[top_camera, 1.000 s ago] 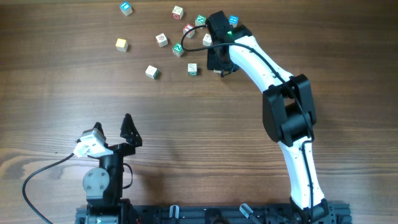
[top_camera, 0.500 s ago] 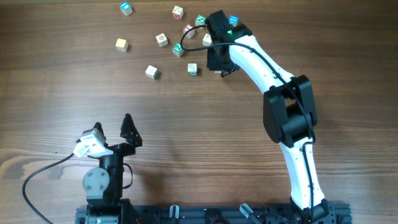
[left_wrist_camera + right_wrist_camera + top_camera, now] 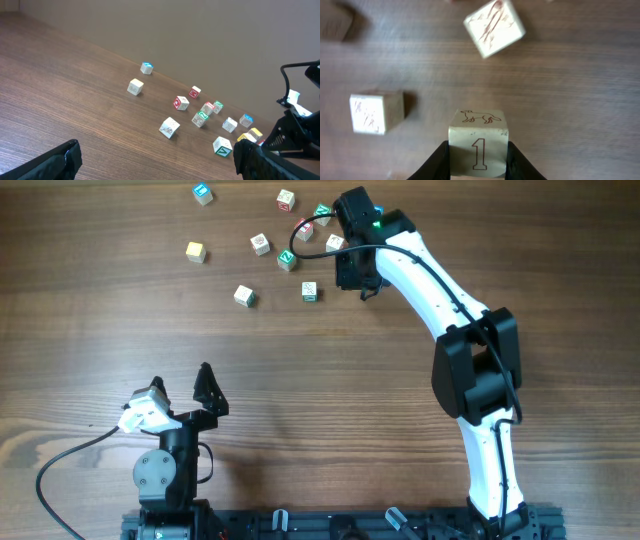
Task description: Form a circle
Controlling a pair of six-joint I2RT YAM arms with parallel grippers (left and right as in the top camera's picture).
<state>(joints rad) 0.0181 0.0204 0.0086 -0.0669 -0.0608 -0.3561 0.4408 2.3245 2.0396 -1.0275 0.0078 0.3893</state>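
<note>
Across the far part of a brown wooden worktop (image 3: 330, 380), about ten small whitish cubes (image 3: 304, 227) lie scattered, their faces marked in green, red, blue or tan. They sit apart from one another and form no tight circle yet. The closest gathering is a loose bunch beside the right arm's wrist. A blue-marked cube (image 3: 203, 193) and a tan cube (image 3: 195, 251) lie well off to the left.

The wrist view shows the right hand (image 3: 479, 167) grasping a dog cube (image 3: 478, 135), one dark finger pressed against each side. This cube has a brown dog outline on top and the numeral 1 on the facing side. Whether it rests on the wood or is lifted cannot be told. Beyond it lies a red-scribbled cube (image 3: 494, 26), turned askew, and to one side a pale cube (image 3: 375, 112). Both sit apart from it.

The left hand (image 3: 181, 385) sits by the near edge, well apart from the cubes, its fingers spread wide and holding nothing.
</note>
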